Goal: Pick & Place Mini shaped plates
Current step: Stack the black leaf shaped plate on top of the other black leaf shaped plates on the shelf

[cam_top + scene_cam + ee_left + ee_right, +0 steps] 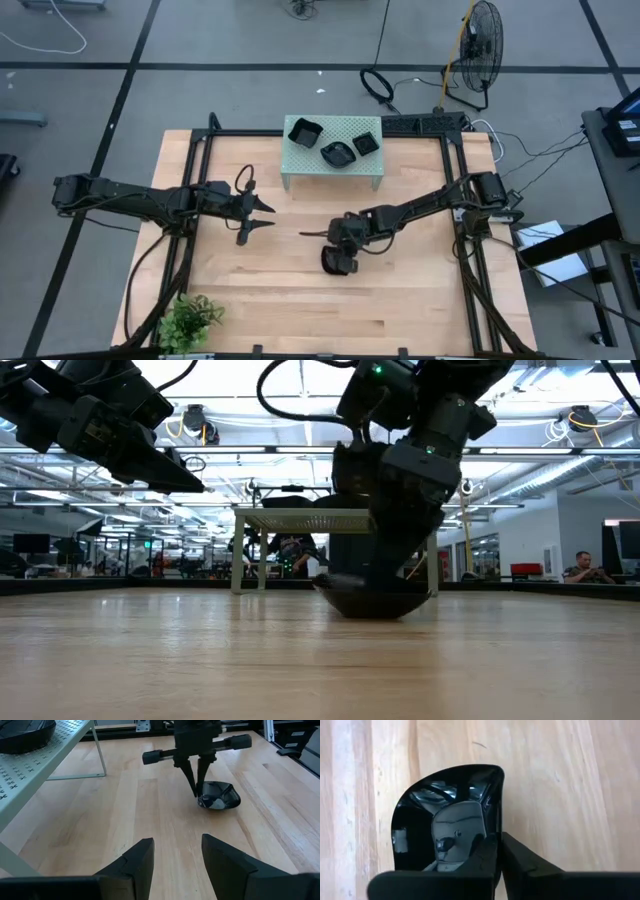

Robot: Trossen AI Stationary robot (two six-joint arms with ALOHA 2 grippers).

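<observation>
One glossy black mini plate (338,260) lies on the wooden table near its middle, also seen in the low view (375,603) and in the left wrist view (219,800). My right gripper (499,845) is shut on its rim. Three more black mini plates (303,131), (338,153), (366,144) rest on top of the pale green perforated stand (333,170) at the far side. My left gripper (262,217) hovers open over the table's left half, nothing between its fingers (135,865). My right gripper pinches the plate's raised rim (496,827) between its two fingers, one finger inside the dish and one outside. The fingers (192,777) come from above, slanting down. The plate's underside (372,612) sits on the table.
A small green potted plant (190,318) stands at the near left corner. The stand's thin legs (100,757) rise from the far middle of the table. Bare wood lies between the two grippers and along the near edge.
</observation>
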